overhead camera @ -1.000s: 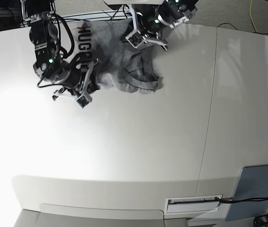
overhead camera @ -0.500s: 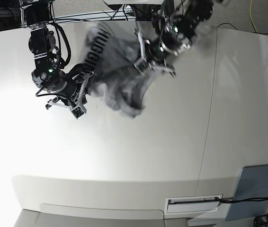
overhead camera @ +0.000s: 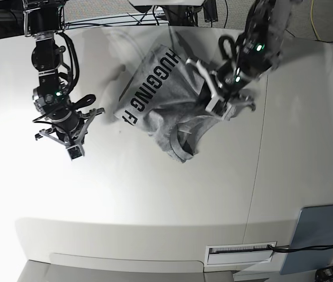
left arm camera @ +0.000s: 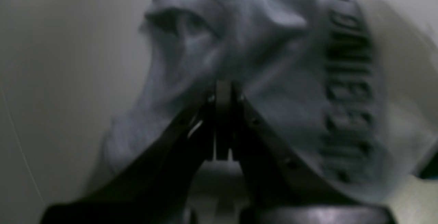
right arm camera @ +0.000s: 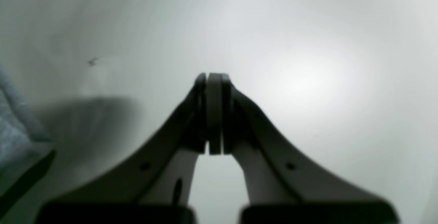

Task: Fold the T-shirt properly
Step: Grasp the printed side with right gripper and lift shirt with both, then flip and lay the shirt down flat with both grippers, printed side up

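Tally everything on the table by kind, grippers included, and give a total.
T-shirt: 1
Grippers: 2, the left gripper and the right gripper
Grey-blue panel: 1
White label strip: 1
Total: 5

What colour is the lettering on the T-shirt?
Black block capitals on the grey T-shirt, clearest in the base view.

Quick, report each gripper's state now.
Left gripper: shut on the T-shirt.
Right gripper: shut, holding nothing, above the bare table.
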{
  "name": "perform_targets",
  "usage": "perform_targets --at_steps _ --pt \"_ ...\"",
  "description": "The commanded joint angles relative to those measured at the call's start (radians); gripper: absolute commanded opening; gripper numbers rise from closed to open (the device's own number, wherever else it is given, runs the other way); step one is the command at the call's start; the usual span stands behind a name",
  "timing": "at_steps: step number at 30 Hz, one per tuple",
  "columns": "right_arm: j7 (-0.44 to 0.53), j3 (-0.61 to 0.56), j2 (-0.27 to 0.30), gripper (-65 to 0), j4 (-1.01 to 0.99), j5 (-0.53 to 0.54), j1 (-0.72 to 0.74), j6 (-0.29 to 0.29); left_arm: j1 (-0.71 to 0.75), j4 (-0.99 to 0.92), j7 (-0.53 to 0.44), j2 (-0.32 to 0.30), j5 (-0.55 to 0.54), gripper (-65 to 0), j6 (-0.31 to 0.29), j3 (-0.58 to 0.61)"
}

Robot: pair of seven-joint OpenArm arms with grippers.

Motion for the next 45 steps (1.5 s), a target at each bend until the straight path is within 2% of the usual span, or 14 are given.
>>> perform_targets --at_steps 1,3,5,9,14,19,21,27,29,35,39,42,45 --pt "0.026 0.003 0.008 -65.0 0.015 0.014 0.018 0.005 0.019 0.038 -0.019 -0.004 -0.007 -65.0 0.005 -0.018" --pt "0.027 0.0 0.004 -65.0 0.013 0.043 0.018 0.049 0.071 0.053 -0.016 -0.001 -0.007 -65.0 0.013 -0.051" --pt "0.026 -0.013 -0.003 -65.0 0.008 0.069 0.018 0.085 0.119 0.043 -0.018 -0.002 -0.006 -65.0 0.048 -0.082" --pt "0.019 -0.064 -0.038 -65.0 0.006 0.069 0.016 0.105 0.174 -0.037 -0.106 -0.002 0.024 -65.0 0.094 -0.129" --pt "-0.037 -0.173 -0.05 -65.0 0.006 0.085 0.015 0.121 0.137 -0.212 -0.182 -0.002 0.024 -65.0 0.104 -0.135" --pt "-0.074 -0.233 -0.05 -65.0 0.031 0.082 -0.038 0.119 0.026 -0.358 -0.188 0.003 0.023 -65.0 0.103 -0.134" --pt "-0.072 -0.233 -0.047 -65.0 0.079 0.071 -0.089 0.119 -0.023 -0.408 -0.188 0.006 0.019 -65.0 0.093 -0.132" --pt "-0.073 -0.233 -0.047 -65.0 0.222 0.044 -0.239 0.115 -0.135 -0.486 -0.188 0.046 0.01 -65.0 0.0 -0.132" --pt "-0.073 -0.233 -0.047 -65.0 0.252 0.041 -0.281 0.112 -0.162 -0.491 -0.188 0.063 0.012 -65.0 -0.022 -0.131" --pt "-0.09 -0.232 -0.04 -65.0 0.364 -0.017 -0.364 0.085 -0.23 -0.487 -0.182 0.063 0.008 -65.0 -0.022 -0.131" --pt "-0.097 -0.2 -0.026 -65.0 0.449 -0.087 -0.354 0.055 -0.231 -0.415 -0.126 0.031 -0.034 -65.0 -0.022 -0.133" --pt "-0.074 -0.14 -0.027 -65.0 0.451 -0.078 -0.311 0.055 -0.204 -0.322 -0.087 -0.008 -0.045 -65.0 -0.021 -0.134" --pt "-0.046 -0.093 -0.028 -65.0 0.436 -0.022 -0.254 0.055 -0.153 -0.215 -0.05 -0.035 -0.045 -65.0 0.01 -0.134"
